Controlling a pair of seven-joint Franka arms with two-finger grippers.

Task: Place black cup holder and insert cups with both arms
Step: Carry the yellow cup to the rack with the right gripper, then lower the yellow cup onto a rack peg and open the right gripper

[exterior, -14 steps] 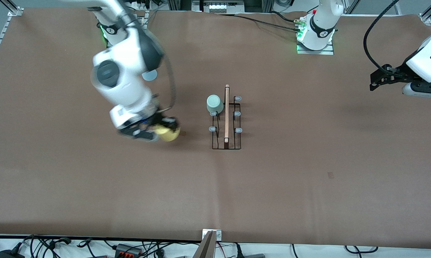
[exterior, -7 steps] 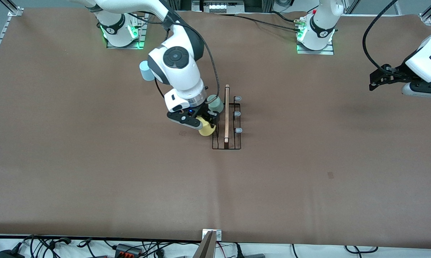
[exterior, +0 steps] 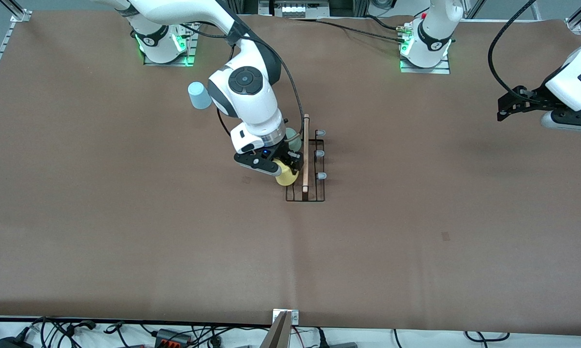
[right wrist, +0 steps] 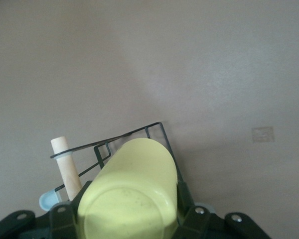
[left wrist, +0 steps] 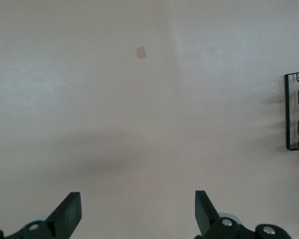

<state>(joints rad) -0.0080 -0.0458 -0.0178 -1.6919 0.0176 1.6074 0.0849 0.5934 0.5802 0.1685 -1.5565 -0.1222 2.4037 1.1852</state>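
Right gripper (exterior: 282, 170) has swung in with the yellow cup (exterior: 287, 177), clamped on it over the black cup holder (exterior: 305, 166) mid-table. Left gripper (exterior: 505, 107) waits, fingers apart, over its table end.

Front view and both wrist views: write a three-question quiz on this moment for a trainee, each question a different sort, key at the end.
1. True or false: the right gripper is shut on the yellow cup.
2. Multiple choice: the light blue cup stands
A. on the black cup holder
B. on the table, toward the right arm's end
C. in the left gripper
3. Fill in: the left gripper waits with its fingers ____.

Key: 1 true; 2 B; 3 open
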